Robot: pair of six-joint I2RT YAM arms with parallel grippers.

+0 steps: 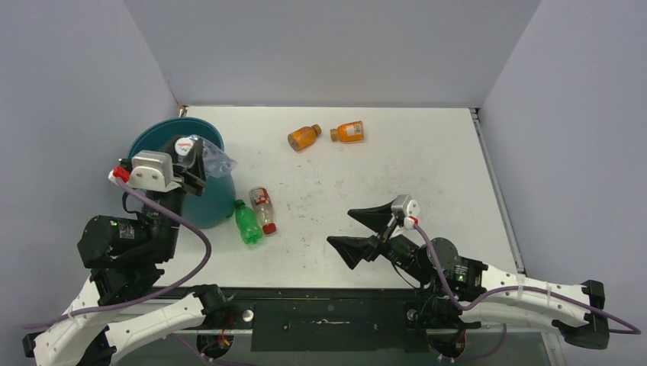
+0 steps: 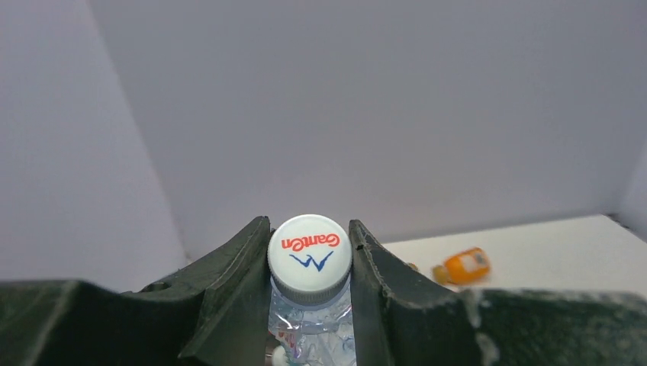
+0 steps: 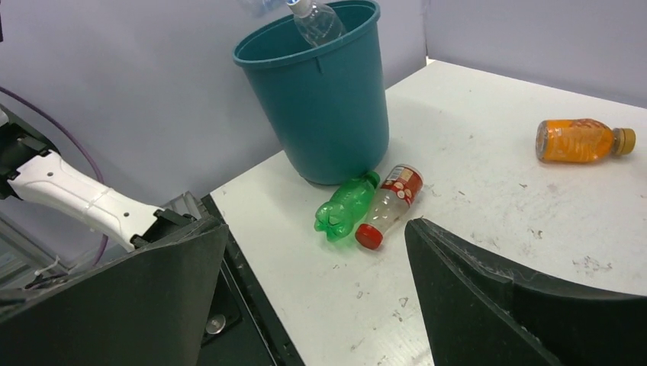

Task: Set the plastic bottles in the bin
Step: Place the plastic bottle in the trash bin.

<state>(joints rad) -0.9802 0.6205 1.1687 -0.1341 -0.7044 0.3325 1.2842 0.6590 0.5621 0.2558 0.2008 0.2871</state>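
Hanging over bin (image 1: 217, 200) rim: clear bottle (image 1: 214, 158), cap (image 2: 309, 252) between left fingers (image 2: 243, 263).

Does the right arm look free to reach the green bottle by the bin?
Probably yes: the right gripper is open, nothing lies between it and the green bottle, though the red-capped bottle alongside may crowd the grasp.

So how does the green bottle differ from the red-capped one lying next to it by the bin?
The green bottle is tinted green all over; the red-capped bottle is clear with a red label. The green bottle's neck points toward the bin, while the red-capped bottle's cap points away from it. Both lie on their sides on the table, side by side, outside the bin.
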